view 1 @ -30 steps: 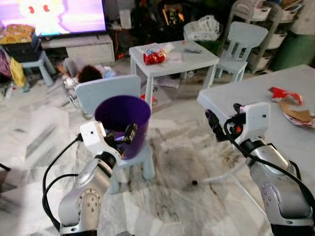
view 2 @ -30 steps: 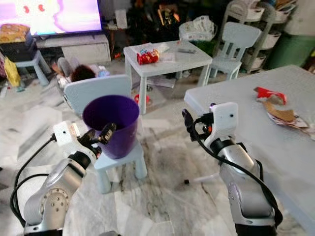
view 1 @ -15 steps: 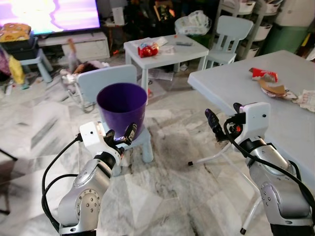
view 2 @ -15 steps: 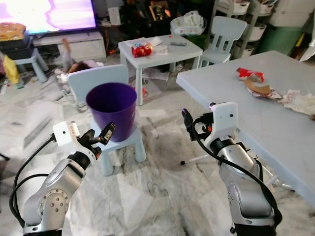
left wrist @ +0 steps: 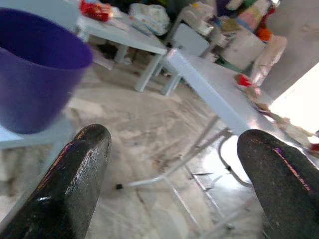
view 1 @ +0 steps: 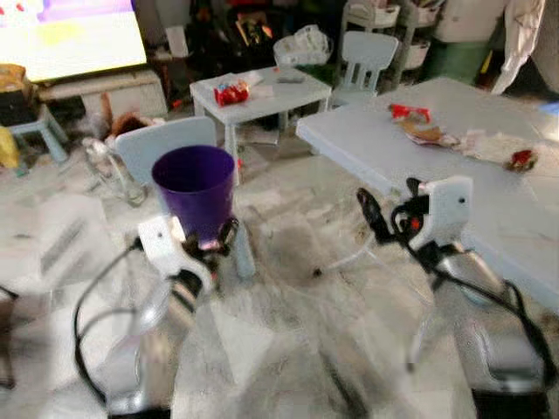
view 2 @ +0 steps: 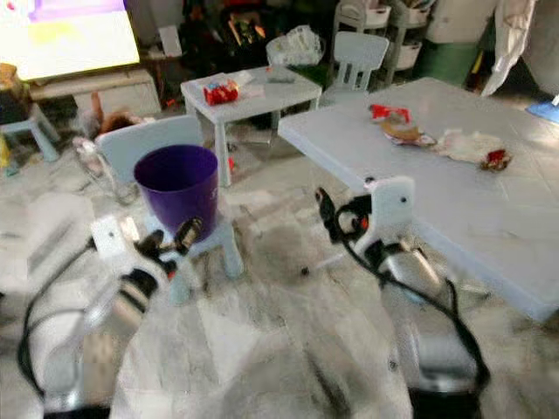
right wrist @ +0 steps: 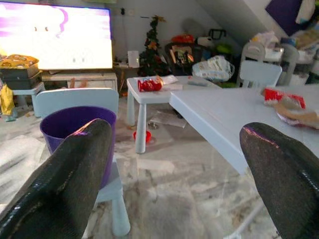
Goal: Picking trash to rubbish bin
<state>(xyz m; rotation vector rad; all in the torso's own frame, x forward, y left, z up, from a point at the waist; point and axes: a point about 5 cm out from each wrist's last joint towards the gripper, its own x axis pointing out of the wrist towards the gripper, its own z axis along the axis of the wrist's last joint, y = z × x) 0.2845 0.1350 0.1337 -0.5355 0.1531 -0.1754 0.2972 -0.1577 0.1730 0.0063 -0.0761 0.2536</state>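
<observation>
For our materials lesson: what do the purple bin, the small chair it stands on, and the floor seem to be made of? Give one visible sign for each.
Purple bin: likely plastic, smooth and matte, one even colour with a thin rim.
Small chair: probably moulded plastic, pale blue, with rounded edges and chunky legs.
Floor: looks like polished marble or marble-look tile, grey veining and a slight sheen; which one cannot be told.
</observation>
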